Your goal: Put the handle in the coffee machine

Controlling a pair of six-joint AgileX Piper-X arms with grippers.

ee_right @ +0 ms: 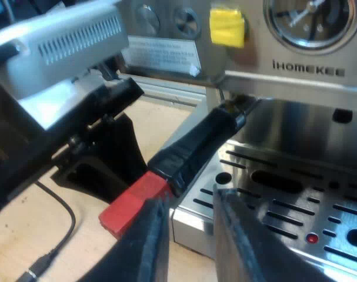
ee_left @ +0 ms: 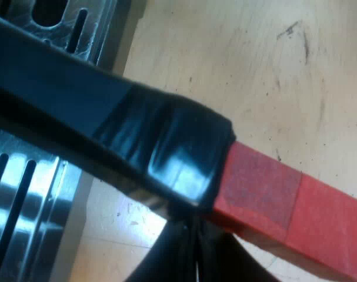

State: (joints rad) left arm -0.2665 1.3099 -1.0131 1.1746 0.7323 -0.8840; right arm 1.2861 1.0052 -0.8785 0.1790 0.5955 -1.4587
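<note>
Left wrist first — the long black handle (ee_left: 166,147) with its square red end (ee_left: 284,200) crosses right against the left gripper (ee_left: 193,258), slanting over the slotted steel drip tray (ee_left: 25,194) and the pale wooden tabletop (ee_left: 243,76). Whether that gripper is clamped on it, I cannot tell.

Over to the right wrist: the right gripper (ee_right: 190,202) stands open, nothing between its two black fingers (ee_right: 149,247), and the red end sits just beside one of them. From here the handle's long axis runs up and away, black part leading, its far tip under the front of the stainless-steel espresso machine (ee_right: 307,70).

That's the relation that counts — the handle points into the machine, and the left gripper looks the nearer of the two. Seated or locked? Too hidden to call.

The count: one handle, one machine, one drip tray, two grippers.
</note>
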